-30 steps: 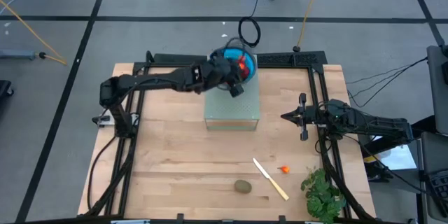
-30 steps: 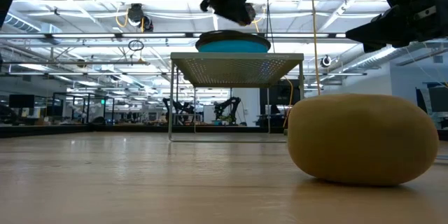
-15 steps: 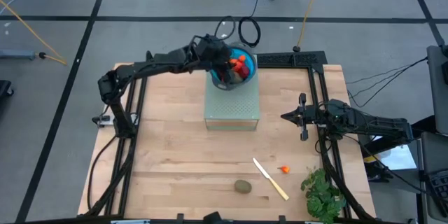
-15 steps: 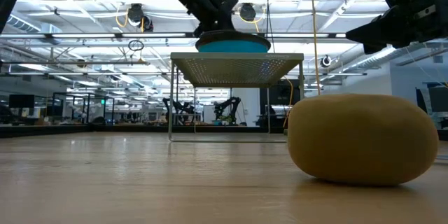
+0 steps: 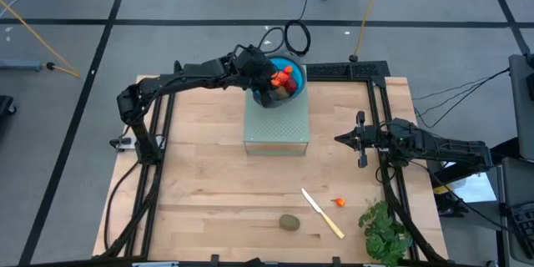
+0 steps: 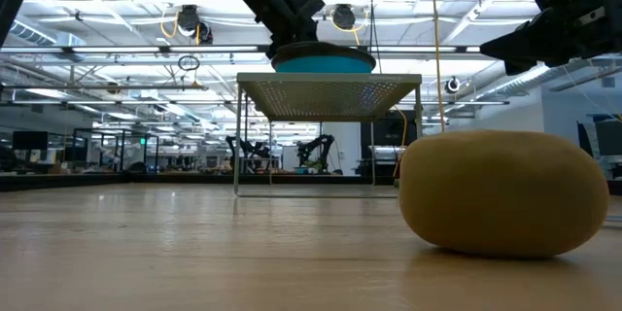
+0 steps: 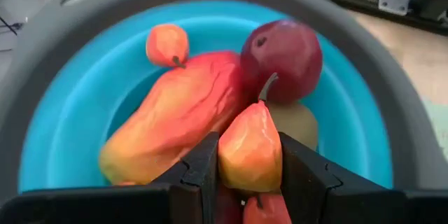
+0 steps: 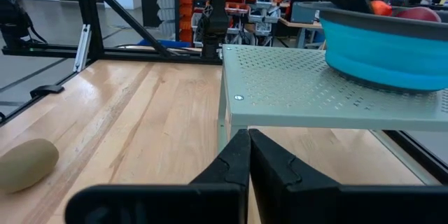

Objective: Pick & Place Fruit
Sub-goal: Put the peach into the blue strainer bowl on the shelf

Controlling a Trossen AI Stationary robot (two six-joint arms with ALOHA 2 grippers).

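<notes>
A blue bowl (image 5: 294,90) stands on a pale perforated stand (image 5: 277,129) at the table's far middle. It holds a larger red-orange oval (image 7: 171,115), a dark red ball (image 7: 283,56), a small orange piece (image 7: 166,44) and a greenish piece (image 7: 302,124). My left gripper (image 5: 267,86) is over the bowl, shut on a small orange-yellow pear-shaped fruit (image 7: 250,143). A brown-green kiwi-like oval (image 5: 289,222) and a tiny orange-red bit (image 5: 339,202) lie on the table near the front. At the table's right my right gripper (image 5: 344,139) is shut on nothing. My left gripper pinches the pear-shaped fruit by its two sides (image 7: 227,155) between its two fingers (image 7: 199,175). It slants down into the bowl from the table's left. The fruit's stem end (image 7: 266,87) points away from the gripper. Whether the fruit rests on the pieces below, I cannot tell.
A long cream knife (image 5: 322,213) lies near the front between the kiwi-like oval and the orange-red bit. A green leafy bunch (image 5: 384,229) sits at the front right corner. Bare wood lies between the stand and these things.
My left gripper has swung from the bowl's near side toward the table's far left, has rolled and tipped its fingers further down, and has sunk a little toward the bowl's inside. It has stayed shut on the pear-shaped fruit. Over the last half second it has barely moved.
</notes>
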